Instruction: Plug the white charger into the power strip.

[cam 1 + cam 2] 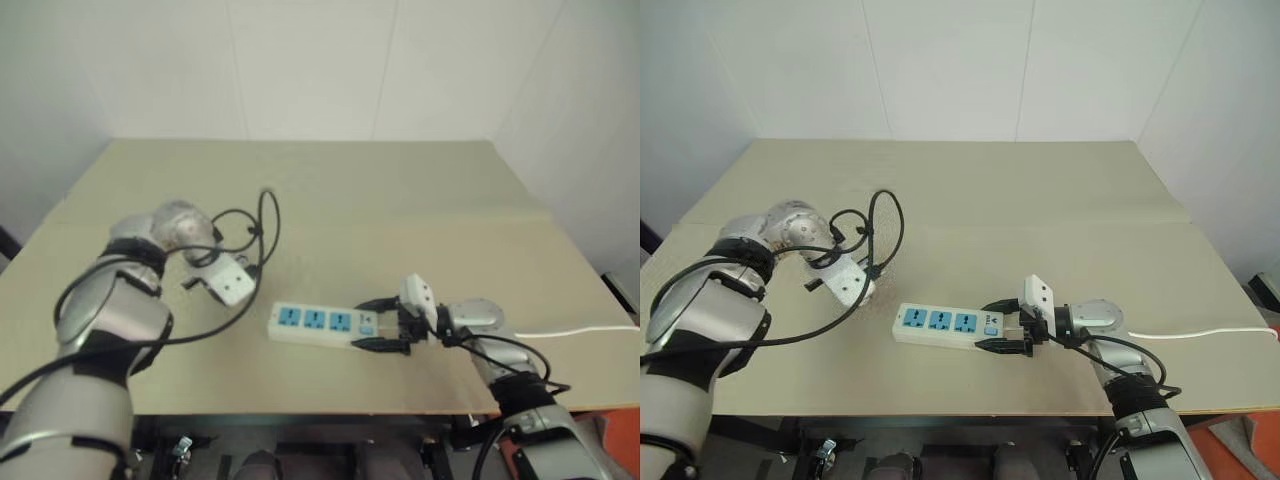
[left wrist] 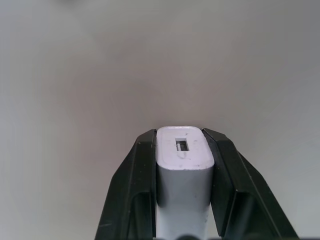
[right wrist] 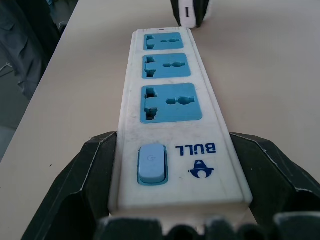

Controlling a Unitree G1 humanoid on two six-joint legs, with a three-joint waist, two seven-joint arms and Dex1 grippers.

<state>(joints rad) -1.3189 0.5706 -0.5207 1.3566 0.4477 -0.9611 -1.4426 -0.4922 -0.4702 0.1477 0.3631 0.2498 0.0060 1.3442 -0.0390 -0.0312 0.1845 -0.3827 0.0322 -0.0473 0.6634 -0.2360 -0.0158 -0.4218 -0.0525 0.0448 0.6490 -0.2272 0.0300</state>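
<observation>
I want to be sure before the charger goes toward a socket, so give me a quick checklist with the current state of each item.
1. Left claw shut on the white charger: ok.
2. Right claw holding the switch end of the power strip: ok, fingers against both sides.
3. All three blue sockets free: ok.
4. Strip flat on the table: ok.
5. Charger above a socket: not ok, it sits beyond the strip's far end.
6. Charger prongs facing the sockets: cannot tell, prongs hidden.
</observation>
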